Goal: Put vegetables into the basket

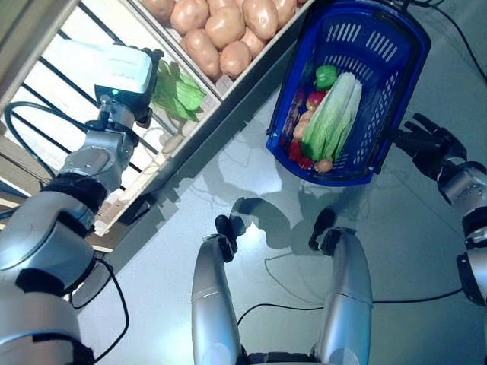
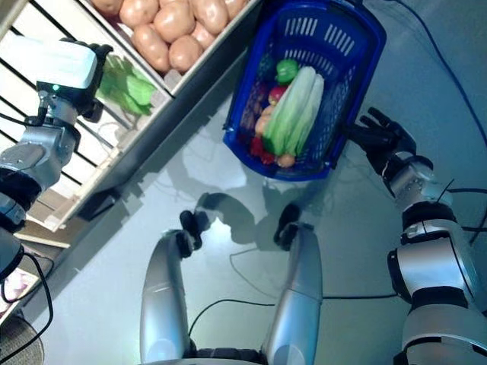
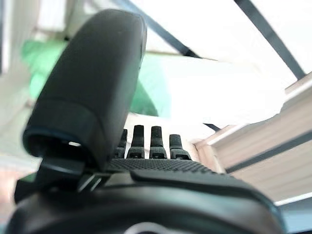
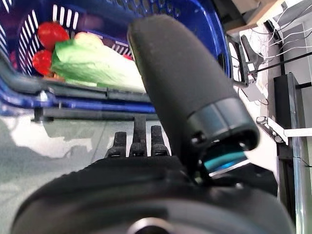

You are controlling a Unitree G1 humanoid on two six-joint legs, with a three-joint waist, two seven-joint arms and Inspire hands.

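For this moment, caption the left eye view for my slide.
Blue basket holding cabbage and pepper, potatoes shelved above, left robot hand by greens.

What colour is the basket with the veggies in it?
The basket is blue, with slotted walls. It shows best in the left eye view.

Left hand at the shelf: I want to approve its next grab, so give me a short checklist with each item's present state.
1. Left hand empty: ok, its wrist view shows fingers straight, nothing held.
2. Target in reach: ok, the green leafy vegetable lies on the shelf right beside the hand.
3. Contact with the vegetable: cannot tell.
4. Blue basket has room: ok, the cabbage, green pepper and red items leave space.
5. Right hand clear of the basket: ok, open just beside its rim.
6. Potatoes undisturbed: ok, piled in their own compartment.
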